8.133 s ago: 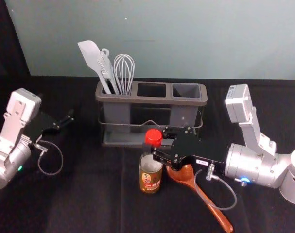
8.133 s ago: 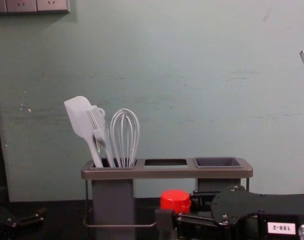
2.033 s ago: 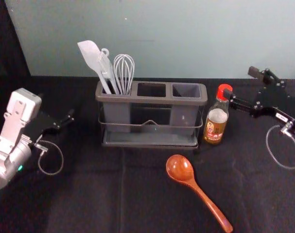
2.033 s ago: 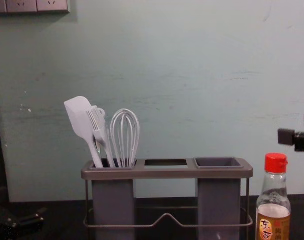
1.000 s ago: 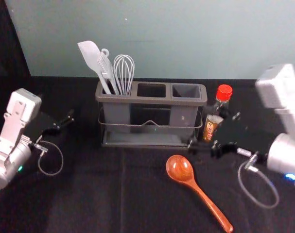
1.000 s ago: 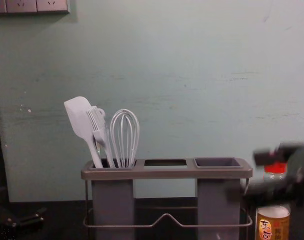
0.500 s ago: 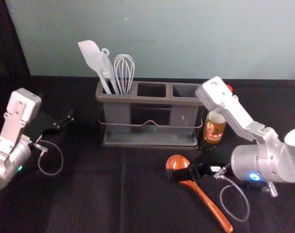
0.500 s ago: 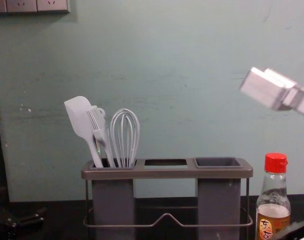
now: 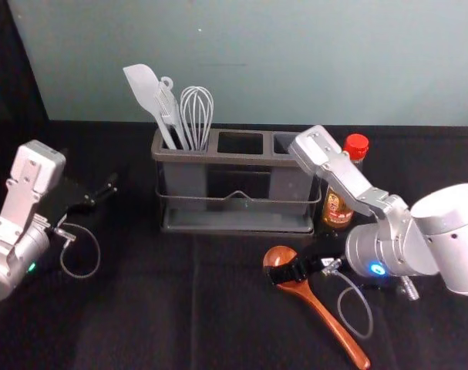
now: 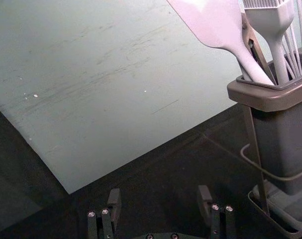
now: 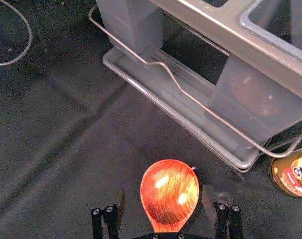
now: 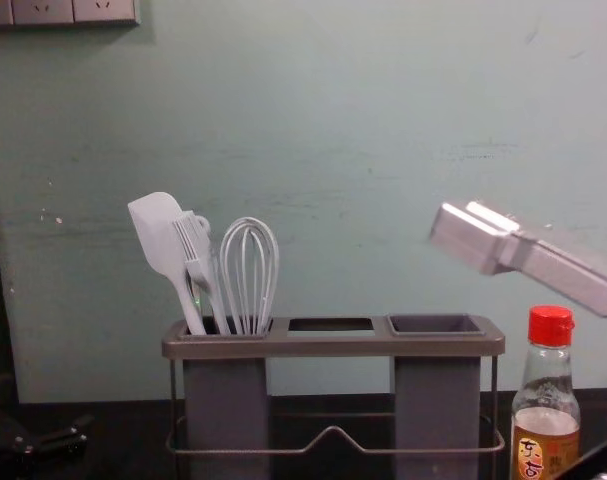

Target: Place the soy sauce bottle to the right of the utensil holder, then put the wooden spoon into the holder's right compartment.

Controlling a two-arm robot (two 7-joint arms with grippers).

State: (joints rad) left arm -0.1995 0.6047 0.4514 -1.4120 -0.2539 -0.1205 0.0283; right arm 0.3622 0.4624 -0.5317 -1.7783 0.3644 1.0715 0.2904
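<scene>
Spoon [image 9: 330, 325] is looking light, stiff, slickish, wanting a neck [image 9: 305, 292] grip; right gripper [image 11: 163, 191] is straddling it, wide open, empty, left gripper [image 10: 159, 191] idling left of holder [image 9: 241, 159].

Black cloth [image 9: 133, 324], it seems, meets a grey-green wall [image 9: 295, 62].

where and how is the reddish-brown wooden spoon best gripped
The spoon lies flat, so probably from above, the black right hand closing across the slim handle just behind the bowl, narrower than the round bowl and easier to pinch.
</scene>
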